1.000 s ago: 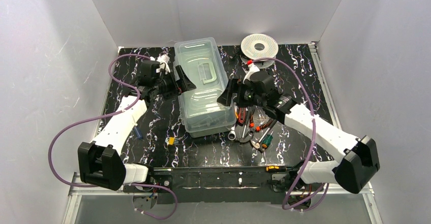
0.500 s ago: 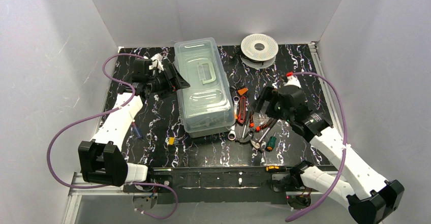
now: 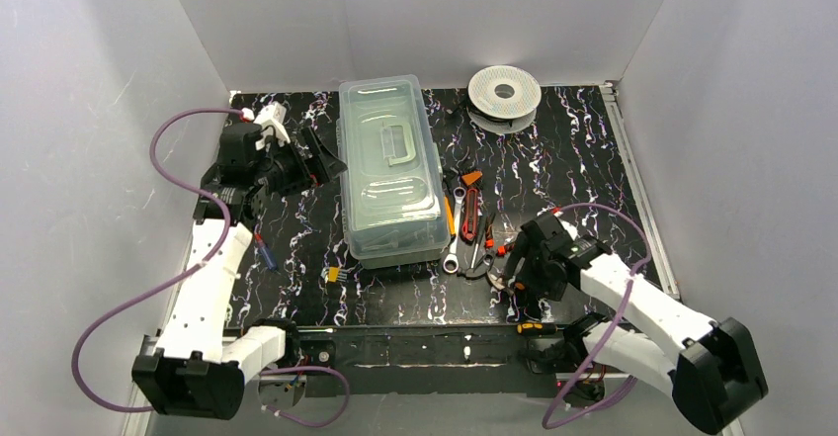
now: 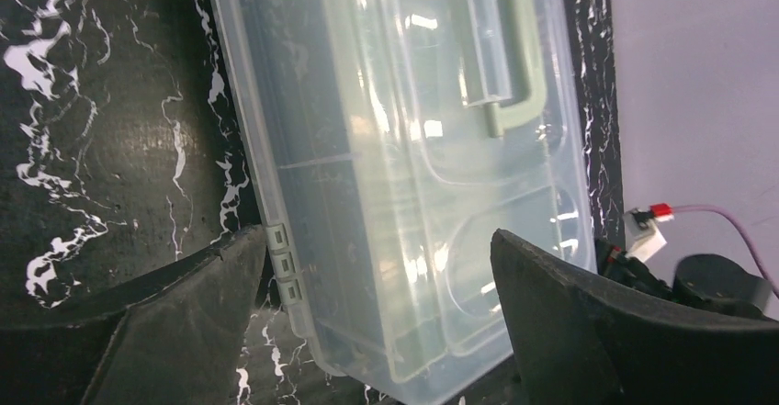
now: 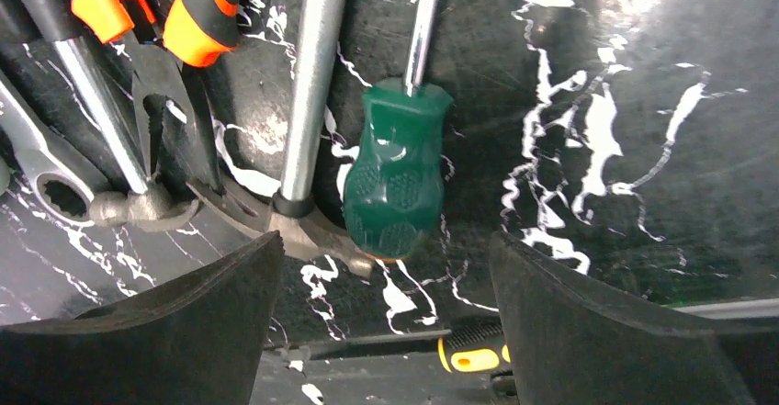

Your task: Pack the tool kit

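The pale green toolbox (image 3: 390, 174) stands mid-table with its translucent lid down; its handle (image 4: 514, 47) shows in the left wrist view. My left gripper (image 3: 321, 157) hangs open just left of the box (image 4: 395, 175), nothing between its fingers (image 4: 372, 240). Loose tools (image 3: 474, 223) lie to the right of the box. My right gripper (image 3: 521, 283) hovers open over their near end. In the right wrist view, a green-handled screwdriver (image 5: 397, 180) lies just ahead of the open jaws (image 5: 384, 244), beside a hammer (image 5: 308, 93), orange-handled pliers (image 5: 197, 15) and a wrench (image 5: 46, 185).
A round white spool (image 3: 504, 90) sits at the back right. A small yellow piece (image 3: 332, 274) and a blue item (image 3: 265, 253) lie left of the box. A yellow-and-black handle (image 5: 473, 350) rests at the table's front edge. White walls close in on three sides.
My right arm has swung away from the toolbox's right side to the front right, down over the tools. My left gripper has backed off leftward from the box.
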You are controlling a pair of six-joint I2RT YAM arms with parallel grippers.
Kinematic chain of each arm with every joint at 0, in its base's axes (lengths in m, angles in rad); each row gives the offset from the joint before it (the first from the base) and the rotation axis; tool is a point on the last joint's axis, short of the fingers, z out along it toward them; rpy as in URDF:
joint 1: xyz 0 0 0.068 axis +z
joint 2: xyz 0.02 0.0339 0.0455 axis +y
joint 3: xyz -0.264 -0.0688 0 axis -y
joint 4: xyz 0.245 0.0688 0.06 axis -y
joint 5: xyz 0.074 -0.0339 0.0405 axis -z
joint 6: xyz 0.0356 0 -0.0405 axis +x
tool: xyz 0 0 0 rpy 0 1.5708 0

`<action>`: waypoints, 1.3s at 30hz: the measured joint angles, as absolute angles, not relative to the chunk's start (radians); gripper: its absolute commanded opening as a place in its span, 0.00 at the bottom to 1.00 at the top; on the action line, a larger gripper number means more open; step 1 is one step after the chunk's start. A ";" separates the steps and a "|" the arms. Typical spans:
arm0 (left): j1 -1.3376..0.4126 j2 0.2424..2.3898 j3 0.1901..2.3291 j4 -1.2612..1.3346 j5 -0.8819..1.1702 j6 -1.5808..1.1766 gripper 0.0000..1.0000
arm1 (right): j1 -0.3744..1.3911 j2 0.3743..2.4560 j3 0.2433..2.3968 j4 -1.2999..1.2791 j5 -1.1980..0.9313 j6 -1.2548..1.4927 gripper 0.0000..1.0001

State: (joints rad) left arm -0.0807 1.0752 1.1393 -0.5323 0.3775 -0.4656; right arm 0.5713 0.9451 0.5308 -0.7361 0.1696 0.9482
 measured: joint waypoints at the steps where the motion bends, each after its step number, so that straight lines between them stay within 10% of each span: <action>1: -0.081 1.056 1.147 -0.542 0.374 -0.459 0.93 | 0.575 0.974 0.531 -0.717 0.160 0.953 0.89; 31: -0.086 0.991 1.119 -0.590 0.420 -0.400 0.93 | 0.318 1.899 1.301 -0.676 0.191 0.850 0.73; 39: -0.086 0.991 1.119 -0.607 0.419 -0.377 0.94 | 0.141 2.030 1.507 -0.625 0.093 0.720 0.96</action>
State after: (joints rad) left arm -0.0856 0.9913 1.1187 -0.6071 0.4191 -0.3775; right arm 0.1413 2.0300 1.5070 -0.6247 0.0933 0.7204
